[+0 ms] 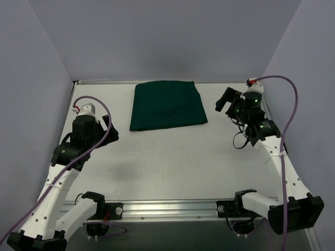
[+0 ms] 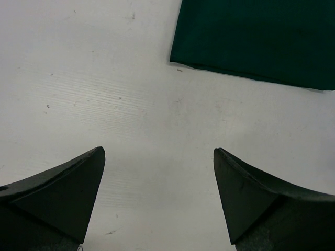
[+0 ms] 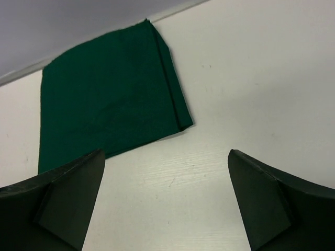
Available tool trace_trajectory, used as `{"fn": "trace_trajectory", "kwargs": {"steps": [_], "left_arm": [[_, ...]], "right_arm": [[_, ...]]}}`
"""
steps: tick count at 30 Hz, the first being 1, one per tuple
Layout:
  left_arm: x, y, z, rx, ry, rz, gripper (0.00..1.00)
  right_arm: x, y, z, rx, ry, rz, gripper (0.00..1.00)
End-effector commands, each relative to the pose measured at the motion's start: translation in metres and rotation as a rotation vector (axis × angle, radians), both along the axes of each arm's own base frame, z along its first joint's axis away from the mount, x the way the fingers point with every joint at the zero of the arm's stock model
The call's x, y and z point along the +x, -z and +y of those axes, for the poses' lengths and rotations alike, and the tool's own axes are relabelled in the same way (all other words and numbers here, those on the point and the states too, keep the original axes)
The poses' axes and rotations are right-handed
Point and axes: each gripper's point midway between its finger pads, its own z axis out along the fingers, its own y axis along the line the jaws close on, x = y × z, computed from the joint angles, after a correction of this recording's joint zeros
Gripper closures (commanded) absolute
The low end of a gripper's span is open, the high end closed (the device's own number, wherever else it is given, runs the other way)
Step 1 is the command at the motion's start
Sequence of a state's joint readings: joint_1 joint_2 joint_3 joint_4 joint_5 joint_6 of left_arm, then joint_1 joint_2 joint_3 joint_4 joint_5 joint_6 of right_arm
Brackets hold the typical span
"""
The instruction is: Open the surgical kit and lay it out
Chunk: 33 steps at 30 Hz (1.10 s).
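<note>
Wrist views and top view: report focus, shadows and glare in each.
Top external: even soft light, no glare, one faint shadow on the table. Left wrist: table grain sharp, fingers dark and featureless. Right wrist: green drape crisp, folded edge visible; fingers underexposed.

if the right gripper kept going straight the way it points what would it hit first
Most likely the bare table. The right gripper, jaws open, angles down at it, with the folded green drape ahead and left in its wrist view. Depth is unclear, though.

A white table [image 1: 172, 157] enclosed by pale lavender walls [image 1: 172, 36].
</note>
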State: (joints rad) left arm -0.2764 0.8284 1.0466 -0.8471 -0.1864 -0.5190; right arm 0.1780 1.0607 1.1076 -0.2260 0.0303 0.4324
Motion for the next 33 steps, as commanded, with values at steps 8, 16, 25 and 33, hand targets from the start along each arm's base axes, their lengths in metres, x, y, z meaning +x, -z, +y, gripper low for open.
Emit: {"fn": "trace_trajectory", "kwargs": {"steps": [8, 16, 25, 33], "left_arm": [[0.115, 0.052, -0.035, -0.082, -0.033, 0.025, 0.06], [0.183, 0.101, -0.04, -0.121, -0.095, 0.123, 0.06], [0.21, 0.152, -0.052, -0.141, -0.042, 0.233, 0.01], [0.219, 0.18, -0.061, -0.154, 0.012, 0.266, 0.17]], "right_arm": [[0.084, 0.121, 0.034, 0.039, -0.066, 0.178, 0.03], [0.124, 0.183, 0.053, 0.013, -0.153, 0.301, 0.07], [0.137, 0.226, 0.062, -0.003, -0.22, 0.368, 0.13], [0.134, 0.259, 0.067, -0.001, -0.254, 0.425, 0.26]]}}
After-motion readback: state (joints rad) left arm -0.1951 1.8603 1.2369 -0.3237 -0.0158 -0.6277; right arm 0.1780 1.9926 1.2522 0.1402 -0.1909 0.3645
